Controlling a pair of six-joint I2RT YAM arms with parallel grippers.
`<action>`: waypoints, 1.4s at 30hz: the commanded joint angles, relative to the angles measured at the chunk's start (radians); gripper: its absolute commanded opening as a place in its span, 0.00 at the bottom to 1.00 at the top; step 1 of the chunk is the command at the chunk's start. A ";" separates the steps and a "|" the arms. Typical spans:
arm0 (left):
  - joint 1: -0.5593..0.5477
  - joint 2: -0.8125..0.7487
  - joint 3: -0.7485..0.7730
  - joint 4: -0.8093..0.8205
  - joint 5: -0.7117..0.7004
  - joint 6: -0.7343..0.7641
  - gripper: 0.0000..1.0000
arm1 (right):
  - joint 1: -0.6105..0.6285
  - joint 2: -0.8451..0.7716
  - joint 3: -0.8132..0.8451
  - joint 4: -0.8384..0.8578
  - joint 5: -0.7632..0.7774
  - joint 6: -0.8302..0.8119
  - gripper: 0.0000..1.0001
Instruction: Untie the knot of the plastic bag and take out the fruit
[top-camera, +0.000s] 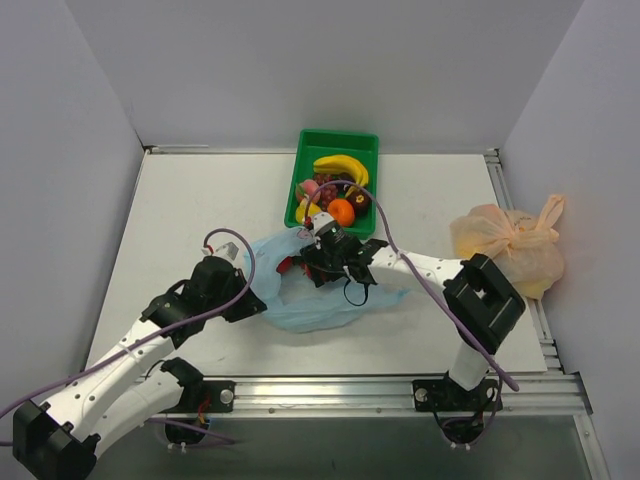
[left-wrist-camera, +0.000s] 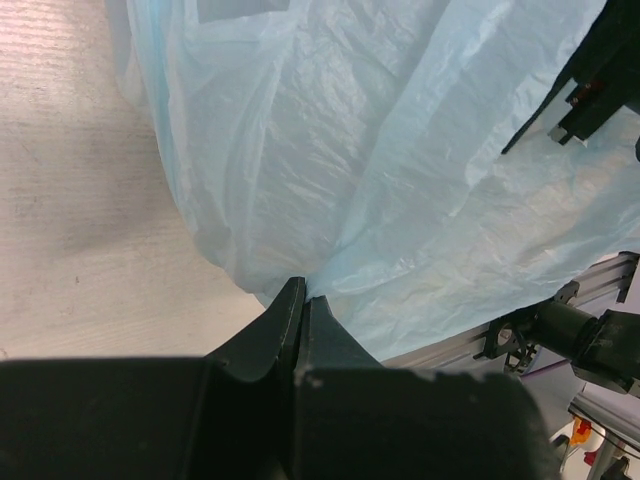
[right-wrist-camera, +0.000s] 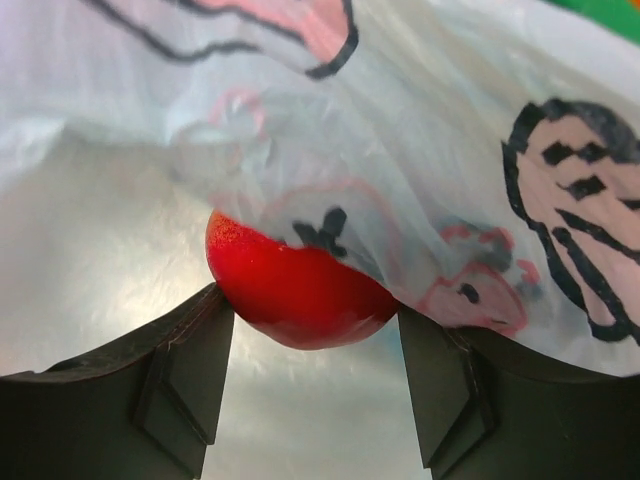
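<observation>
The light blue plastic bag lies slack in the middle of the table; it also fills the left wrist view. Its knot does not show. My left gripper is shut on the bag's thin edge at its left side. My right gripper reaches into the bag's mouth and is shut on a red apple, which touches both fingers under the printed film. A yellow banana and an orange lie in the green tray.
The green tray stands just behind the bag with more toy fruit in it. A tied pale orange bag sits at the table's right edge. An aluminium rail runs along the front edge. Grey walls stand close on three sides.
</observation>
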 joint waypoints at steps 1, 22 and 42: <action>-0.006 -0.008 0.002 0.031 -0.014 0.002 0.00 | 0.011 -0.098 -0.045 0.024 -0.062 -0.003 0.20; -0.004 -0.034 0.015 -0.023 -0.057 0.016 0.00 | -0.162 -0.426 0.116 -0.060 -0.324 -0.003 0.06; -0.001 -0.034 0.008 0.057 0.012 0.088 0.00 | -0.407 0.315 0.699 0.063 -0.218 0.061 0.80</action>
